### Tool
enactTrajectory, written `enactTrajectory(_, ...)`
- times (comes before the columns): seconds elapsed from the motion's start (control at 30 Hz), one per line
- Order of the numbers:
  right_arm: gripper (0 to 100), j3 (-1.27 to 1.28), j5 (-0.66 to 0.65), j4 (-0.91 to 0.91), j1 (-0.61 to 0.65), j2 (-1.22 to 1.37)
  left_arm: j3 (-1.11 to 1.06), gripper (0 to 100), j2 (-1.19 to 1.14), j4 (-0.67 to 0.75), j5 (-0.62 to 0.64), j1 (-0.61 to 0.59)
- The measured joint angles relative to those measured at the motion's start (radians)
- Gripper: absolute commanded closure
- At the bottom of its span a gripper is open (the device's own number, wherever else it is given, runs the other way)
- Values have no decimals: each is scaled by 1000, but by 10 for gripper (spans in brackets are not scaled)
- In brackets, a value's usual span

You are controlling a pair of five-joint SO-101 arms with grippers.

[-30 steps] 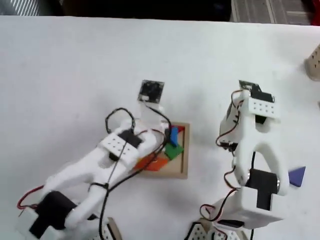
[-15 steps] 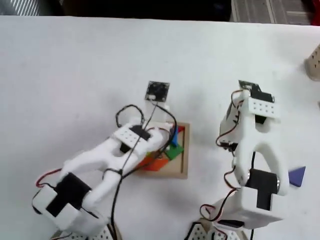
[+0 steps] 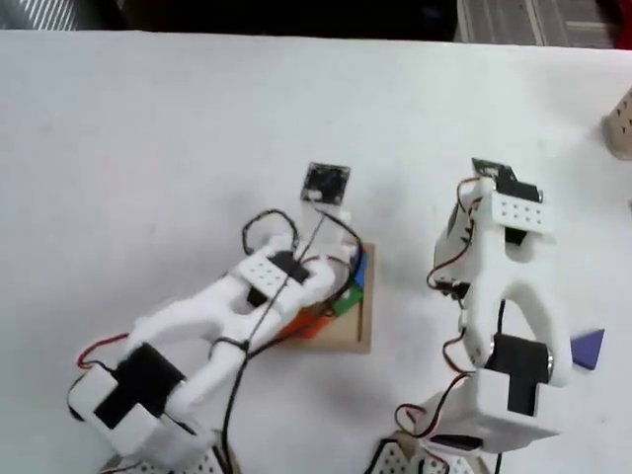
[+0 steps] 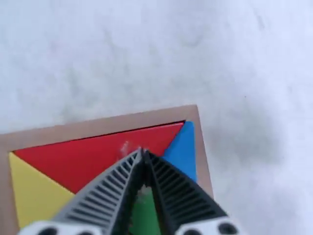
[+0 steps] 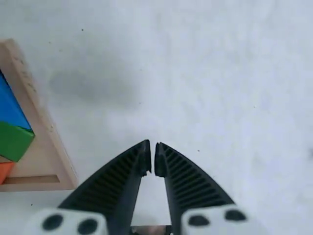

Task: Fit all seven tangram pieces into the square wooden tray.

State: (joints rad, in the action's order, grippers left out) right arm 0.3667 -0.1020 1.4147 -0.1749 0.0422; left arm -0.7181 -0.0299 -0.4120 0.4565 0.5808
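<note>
Jaws clenched, your left gripper (image 4: 143, 155) sits over the red triangle (image 4: 88, 154) by a corner of the square wooden tray (image 4: 98, 125). Your right gripper (image 5: 152, 156), clenched too, hangs over bare table (image 5: 220, 73) beside it.

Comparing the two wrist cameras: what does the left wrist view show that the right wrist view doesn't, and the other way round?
Left wrist view's own: the left gripper, shut, its tips over the red triangle, with a yellow piece beside that in the wooden tray.
Right wrist view's own: the right gripper, shut, over the bare white table, and an orange piece in the tray.
Shared: the tray itself, the blue piece and the green piece.
</note>
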Motion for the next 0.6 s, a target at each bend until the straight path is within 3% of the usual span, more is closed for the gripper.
enactTrajectory(0.6,981,25,0,-34,0,0,0,976,0,37,2,55)
